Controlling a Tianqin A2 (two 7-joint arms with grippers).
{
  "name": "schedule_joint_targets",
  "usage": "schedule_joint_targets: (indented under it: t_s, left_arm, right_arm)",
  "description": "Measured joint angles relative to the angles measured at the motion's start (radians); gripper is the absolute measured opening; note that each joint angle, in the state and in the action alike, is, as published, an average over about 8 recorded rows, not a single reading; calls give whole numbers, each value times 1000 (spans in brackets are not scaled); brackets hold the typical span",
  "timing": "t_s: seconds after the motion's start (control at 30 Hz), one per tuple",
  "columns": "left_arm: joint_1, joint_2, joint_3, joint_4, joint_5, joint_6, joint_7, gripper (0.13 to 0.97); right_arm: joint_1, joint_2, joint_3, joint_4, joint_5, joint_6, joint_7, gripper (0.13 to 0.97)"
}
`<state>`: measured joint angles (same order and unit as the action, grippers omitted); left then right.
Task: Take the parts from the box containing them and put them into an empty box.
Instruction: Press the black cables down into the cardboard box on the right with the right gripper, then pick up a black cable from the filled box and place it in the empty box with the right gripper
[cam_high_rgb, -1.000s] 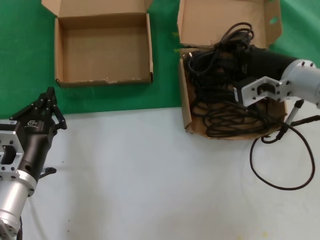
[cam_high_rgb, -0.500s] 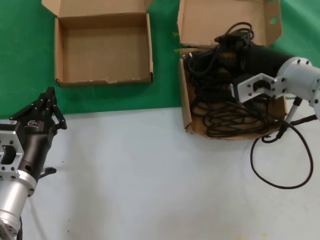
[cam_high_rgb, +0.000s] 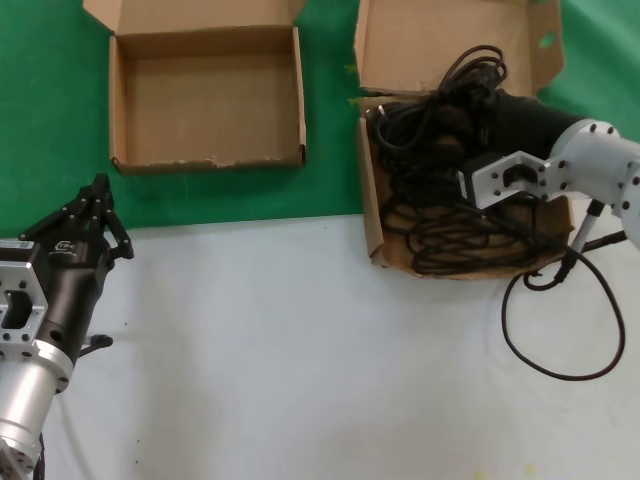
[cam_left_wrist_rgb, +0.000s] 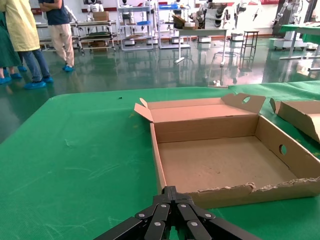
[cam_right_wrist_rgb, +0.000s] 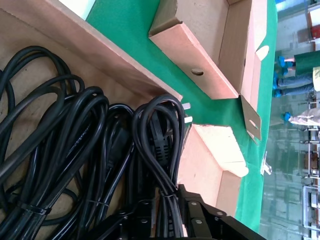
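Cords (cam_high_rgb: 450, 190) lie piled in the full box (cam_high_rgb: 450, 45), upper right of head view. In the right wrist view one folded bundle (cam_right_wrist_rgb: 160, 150) sits between our right gripper's (cam_right_wrist_rgb: 167, 220) narrowed jaws, long axis in line with the fingers, loop end pointing away. Not yet clamped. Right arm is on it. Left gripper (cam_left_wrist_rgb: 172, 212), lower left, jaws closed, empty, faces the empty box (cam_high_rgb: 125, 100) upper left.

A table (cam_high_rgb: 300, 350), white in front and covered by a green cloth (cam_high_rgb: 40, 120) behind, is being used to hold a small empty box (cam_high_rgb: 205, 95), a big box (cam_high_rgb: 375, 215) of cords, and a thin black cable (cam_high_rgb: 560, 330).
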<state>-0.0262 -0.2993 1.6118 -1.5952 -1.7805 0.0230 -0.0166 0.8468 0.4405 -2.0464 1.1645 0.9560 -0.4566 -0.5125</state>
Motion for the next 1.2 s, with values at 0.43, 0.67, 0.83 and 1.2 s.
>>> schedule_joint_targets:
  t_s: [0.43,0.67,0.83,1.2]
  left_arm:
    - [0,0,0,0,0,0,0,145]
    - [0,0,0,0,0,0,0,145]
    - [0,0,0,0,0,0,0,145]
    - [0,0,0,0,0,0,0,145]
  right_arm:
    - [-18,7,21,44,0,2,19,173]
    - [-57,21,86,185,-66,-49,112,164]
    - [-68,17,128,291,-110,-91,173,156]
    - [22,-96,99,302,-139,-94,179,155]
